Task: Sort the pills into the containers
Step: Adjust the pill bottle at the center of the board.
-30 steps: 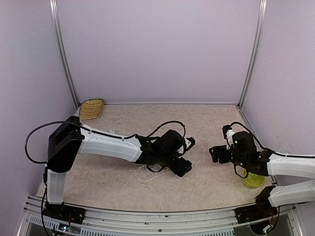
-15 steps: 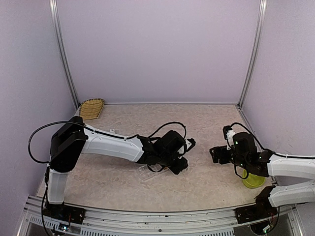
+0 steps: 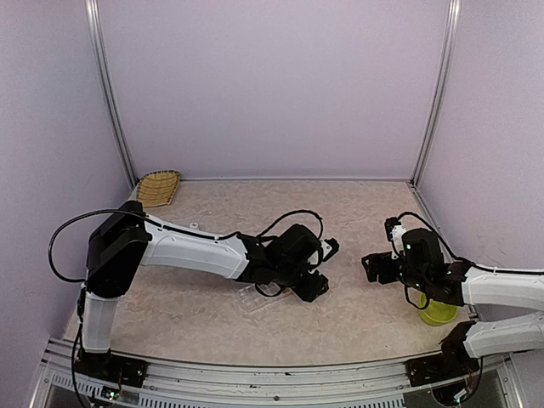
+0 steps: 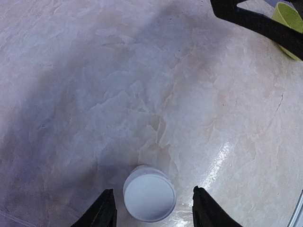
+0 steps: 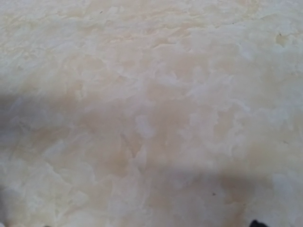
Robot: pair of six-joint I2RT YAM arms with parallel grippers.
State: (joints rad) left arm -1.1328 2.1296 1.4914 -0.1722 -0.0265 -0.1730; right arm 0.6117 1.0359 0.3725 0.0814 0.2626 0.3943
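Observation:
The clear organizer box [image 3: 253, 299] with its containers lies flat on the table, just under my left forearm. The pills are too small to make out in any view. My left gripper [image 3: 313, 286] hangs low at mid-table, right of the box. In the left wrist view it [image 4: 154, 209] is open, and a small white round bottle [image 4: 149, 194] stands upright between its fingertips [image 4: 106, 210] with a gap on each side. My right gripper [image 3: 371, 265] hovers over bare table, open with nothing between the jaws. Only one fingertip [image 5: 256, 223] edges into the right wrist view.
A yellow-green bowl [image 3: 438, 313] sits at the front right beside the right arm; its rim [image 4: 289, 16] also shows in the left wrist view behind the right arm's black link [image 4: 258, 22]. A wicker basket [image 3: 159, 187] lies in the back left corner.
My left gripper has hardly moved over the table. The right arm has not moved.

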